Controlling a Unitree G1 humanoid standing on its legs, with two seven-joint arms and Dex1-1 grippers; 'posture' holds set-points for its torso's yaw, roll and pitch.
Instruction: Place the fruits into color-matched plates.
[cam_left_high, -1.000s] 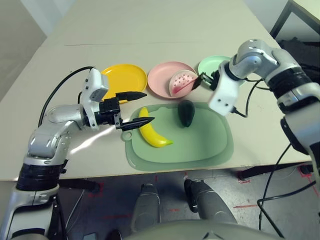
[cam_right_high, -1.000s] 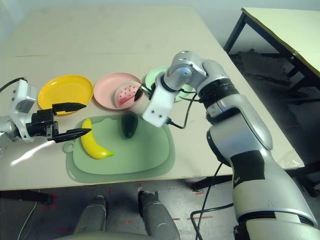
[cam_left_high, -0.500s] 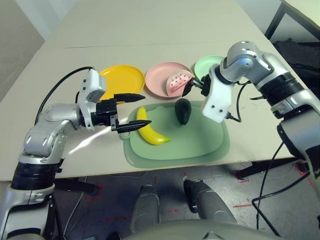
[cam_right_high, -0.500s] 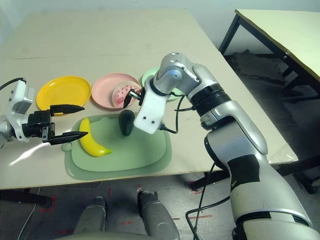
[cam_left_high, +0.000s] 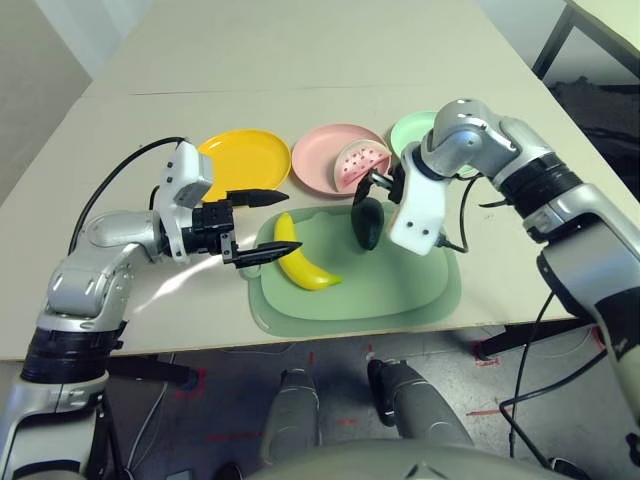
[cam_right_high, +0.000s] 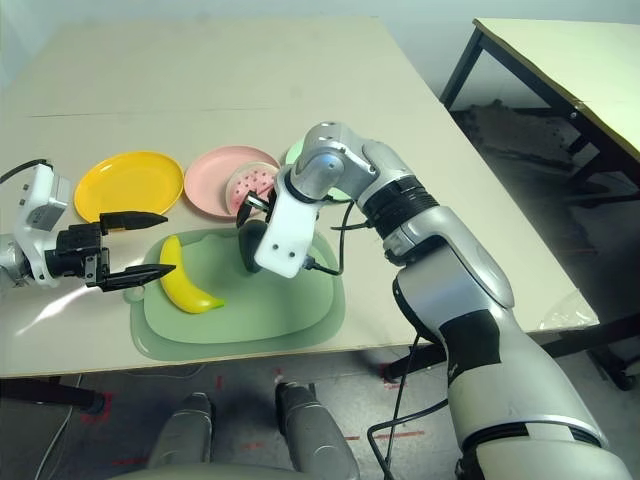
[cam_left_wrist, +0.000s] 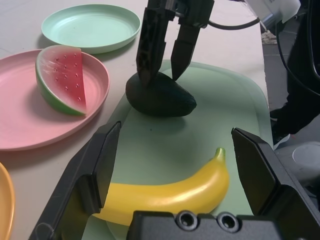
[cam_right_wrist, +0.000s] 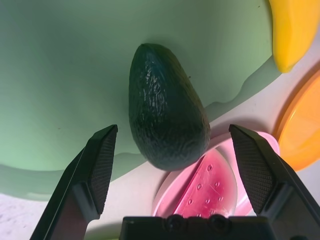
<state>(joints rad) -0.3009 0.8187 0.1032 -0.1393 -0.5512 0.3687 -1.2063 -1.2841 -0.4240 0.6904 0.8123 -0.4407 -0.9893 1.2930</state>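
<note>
No readable text anywhere.
Checked plates, fruits, mat, tabletop and arm housings: no labels, brand marks, numbers or signs I can make out.

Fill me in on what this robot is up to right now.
It is sorting toy fruit onto colour-matched plates. The watermelon wedge already lies on the pink plate. The right gripper, open, hangs just above the avocado on the green mat. The left gripper, also open, hovers beside the banana. The yellow plate and mint plate hold nothing.
</note>
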